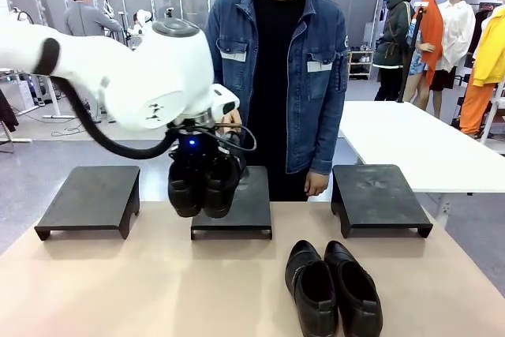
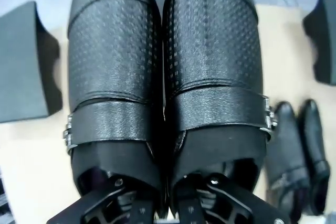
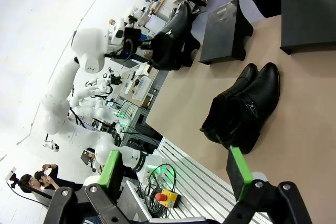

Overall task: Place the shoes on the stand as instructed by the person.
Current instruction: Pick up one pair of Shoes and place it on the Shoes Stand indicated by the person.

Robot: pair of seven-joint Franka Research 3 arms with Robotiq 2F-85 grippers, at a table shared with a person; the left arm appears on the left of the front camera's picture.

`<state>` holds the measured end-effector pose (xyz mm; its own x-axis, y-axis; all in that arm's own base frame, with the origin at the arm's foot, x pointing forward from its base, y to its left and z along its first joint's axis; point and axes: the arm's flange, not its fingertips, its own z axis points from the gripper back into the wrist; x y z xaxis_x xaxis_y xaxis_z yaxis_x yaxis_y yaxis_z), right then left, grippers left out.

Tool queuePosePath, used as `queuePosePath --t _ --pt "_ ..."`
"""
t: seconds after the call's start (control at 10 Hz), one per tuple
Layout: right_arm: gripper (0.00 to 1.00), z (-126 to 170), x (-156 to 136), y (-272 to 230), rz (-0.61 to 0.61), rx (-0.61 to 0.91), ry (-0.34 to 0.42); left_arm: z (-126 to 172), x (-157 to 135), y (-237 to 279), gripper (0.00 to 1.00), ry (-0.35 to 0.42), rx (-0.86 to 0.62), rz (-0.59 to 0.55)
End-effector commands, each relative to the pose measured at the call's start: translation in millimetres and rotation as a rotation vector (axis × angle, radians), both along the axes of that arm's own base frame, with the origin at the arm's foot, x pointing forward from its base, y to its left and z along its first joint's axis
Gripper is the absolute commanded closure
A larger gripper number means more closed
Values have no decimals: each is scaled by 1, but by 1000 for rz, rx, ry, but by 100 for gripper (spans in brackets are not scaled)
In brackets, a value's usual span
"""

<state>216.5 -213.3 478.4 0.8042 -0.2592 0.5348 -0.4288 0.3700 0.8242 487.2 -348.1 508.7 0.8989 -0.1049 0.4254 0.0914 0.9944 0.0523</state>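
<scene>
A: Left gripper (image 2: 167, 209), what state?
B: Pinched tight on the held pair (image 1: 203, 187). One finger went down each shoe's opening and squeezed the two inner walls together. Buckle straps faced the wrist camera.
A: Where was that pair?
B: Hung toes toward the person over the left part of the middle stand (image 1: 251, 204), heels toward the robot. Couldn't tell if the shoes touched the stand top.
A: Right gripper (image 3: 175, 170)?
B: Spread wide, green pads (image 3: 112, 167) well apart, nothing between them.
A: Other shoes?
B: Loose pair (image 1: 333, 288) lay side by side, touching, on the table (image 1: 142, 290), nearer the robot than the middle stand and toward the robot's right of it.
A: Other stands?
B: Left stand (image 1: 91, 195) and right stand (image 1: 379, 195) flanked the middle stand, both bare on top.
A: Person (image 1: 276, 76)?
B: Stood just behind the middle stand, one hand (image 1: 316, 185) hanging past its far right corner.
</scene>
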Motion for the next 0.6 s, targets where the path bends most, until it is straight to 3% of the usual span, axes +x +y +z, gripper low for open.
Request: queuePosePath --t 0.0,0.5 --pt "0 1 0 -2 3 4 -22 1 36 -31 91 -41 5 31" --pt "0 1 0 -2 3 4 -22 -48 89 -37 91 -115 -29 61"
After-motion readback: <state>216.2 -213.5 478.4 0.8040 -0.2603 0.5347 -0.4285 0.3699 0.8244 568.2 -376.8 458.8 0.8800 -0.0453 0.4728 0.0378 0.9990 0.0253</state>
